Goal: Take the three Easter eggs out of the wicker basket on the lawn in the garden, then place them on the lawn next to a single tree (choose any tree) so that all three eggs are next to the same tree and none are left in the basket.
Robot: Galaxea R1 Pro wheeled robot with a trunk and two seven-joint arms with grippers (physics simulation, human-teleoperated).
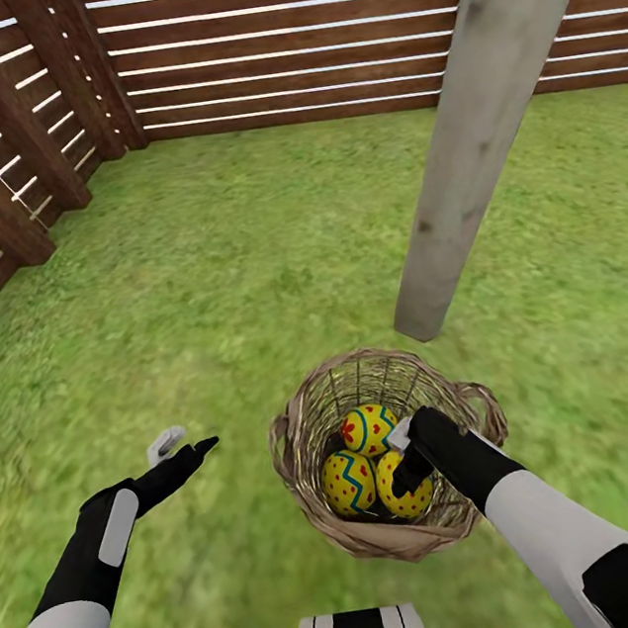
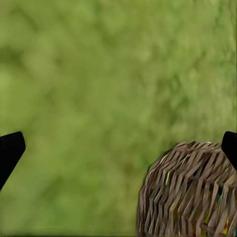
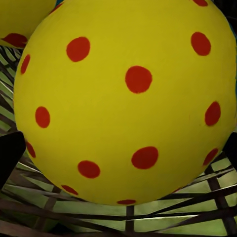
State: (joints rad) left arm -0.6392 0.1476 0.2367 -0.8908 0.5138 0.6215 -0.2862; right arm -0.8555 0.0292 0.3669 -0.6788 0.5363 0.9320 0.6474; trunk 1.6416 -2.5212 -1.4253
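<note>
Eggs [image 1: 373, 465], all three, lie in the wicker basket [image 1: 304, 455]; right gripper [image 1: 403, 461] fingers straddle one unclenched, left gripper [image 1: 179, 451] is released.

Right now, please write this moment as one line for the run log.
phase: reaching first egg | right gripper: inside tan wicker basket, open around yellow red-dotted egg | left gripper: open above green lawn | eggs in basket: three

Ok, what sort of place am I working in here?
Most likely a fenced garden or backyard: mottled green lawn underfoot, a brown slatted wooden fence closing off the corner, and a pale bare tree trunk rising right beside the basket of eggs.
</note>
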